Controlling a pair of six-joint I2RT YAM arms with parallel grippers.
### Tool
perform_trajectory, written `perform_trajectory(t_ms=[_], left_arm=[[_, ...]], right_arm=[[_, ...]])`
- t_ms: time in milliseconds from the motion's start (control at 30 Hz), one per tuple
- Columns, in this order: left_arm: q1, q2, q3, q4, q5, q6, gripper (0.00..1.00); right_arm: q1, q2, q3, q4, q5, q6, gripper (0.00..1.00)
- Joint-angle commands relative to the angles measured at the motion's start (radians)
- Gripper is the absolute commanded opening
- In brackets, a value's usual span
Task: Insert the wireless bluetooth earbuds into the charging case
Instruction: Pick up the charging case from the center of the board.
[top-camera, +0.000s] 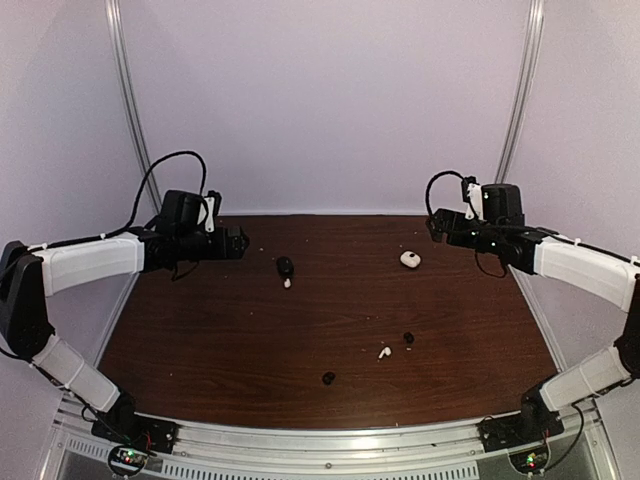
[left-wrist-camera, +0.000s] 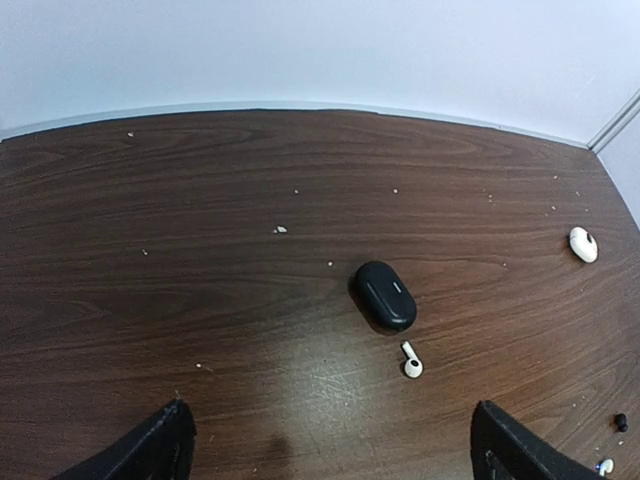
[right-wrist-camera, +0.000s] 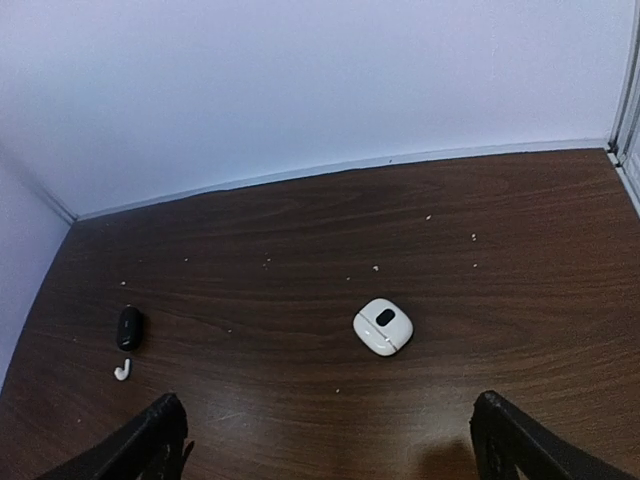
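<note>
Smooth dark table (top-camera: 200, 340) of wood-grain laminate, faintly glossy, flecked with pale crumbs, backed by plain matt lavender panels (top-camera: 330, 100). Toward the far middle, a closed black case (top-camera: 285, 266): a rounded oblong pebble of shiny plastic, lying flat. Just beside its near end, not touching, a white earbud (top-camera: 288, 283) with a short stem and bulbous head. Well apart to the right, a white case (top-camera: 410, 259), a glossy rounded square with a dark oval patch on top. Nearer the front, a second white earbud (top-camera: 383, 352), also stemmed, with a black earbud (top-camera: 408, 338), small and bead-like, just beside it. Further left and alone, another black earbud (top-camera: 328, 378). All four out on bare wood.

Left gripper (left-wrist-camera: 335, 445) held above the far left of the table, blunt black fingers (left-wrist-camera: 160, 445) spread wide, empty. Right gripper (right-wrist-camera: 330, 445) above the far right, likewise spread wide and empty.
</note>
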Motion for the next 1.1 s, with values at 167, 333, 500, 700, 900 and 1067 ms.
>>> perform_trajectory(t_ms=[167,333,500,700,900,1067], left_arm=[[-0.025,-0.003,-0.005,0.042,0.088,0.072,0.98],[-0.025,-0.003,-0.032,0.053,0.202,0.103,0.98],[-0.025,-0.028,-0.058,0.08,0.231,0.114,0.98],[-0.025,-0.024,-0.058,0.087,0.265,0.113,0.98],[-0.025,-0.028,-0.058,0.086,0.283,0.129,0.98],[-0.025,-0.016,-0.054,0.085,0.283,0.126,0.98]], right_arm=[[-0.038,0.309,0.248,-0.159,0.106,-0.32,1.0],[-0.064,0.446,0.383,-0.207,0.112,-0.397,1.0],[-0.067,0.6,0.497,-0.289,0.145,-0.481,1.0],[-0.071,0.702,0.557,-0.282,0.063,-0.502,1.0],[-0.075,0.775,0.606,-0.302,0.002,-0.537,0.98],[-0.078,0.831,0.649,-0.327,-0.057,-0.567,0.94]])
